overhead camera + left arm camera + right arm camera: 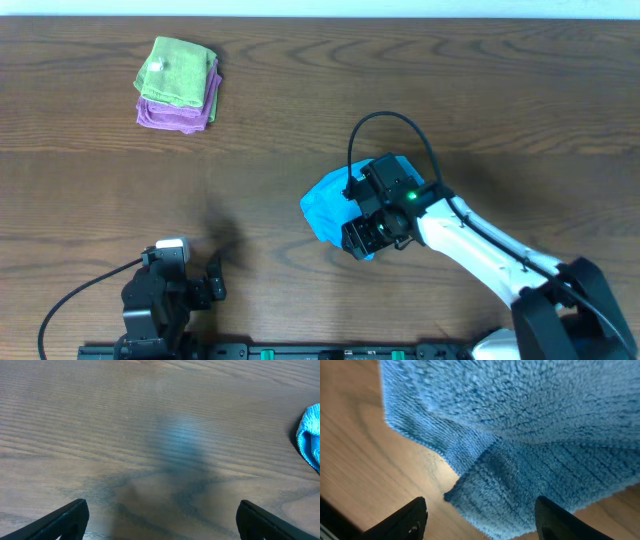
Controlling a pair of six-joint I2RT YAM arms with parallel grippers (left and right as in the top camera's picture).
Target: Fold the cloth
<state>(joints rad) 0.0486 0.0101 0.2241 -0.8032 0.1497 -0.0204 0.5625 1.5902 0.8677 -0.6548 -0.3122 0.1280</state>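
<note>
A blue cloth (325,205) lies bunched on the wooden table, right of centre. My right gripper (362,238) hovers over its near right part and is open. In the right wrist view the blue cloth (520,435) fills much of the frame, with a folded corner between the two open fingers (480,520), which hold nothing. My left gripper (190,280) rests at the table's front left, open and empty. In the left wrist view (160,520) only the cloth's edge (310,435) shows at far right.
A stack of folded cloths, green (178,70) on top of purple (175,115), sits at the back left of the table. A black cable loops above the right arm (390,125).
</note>
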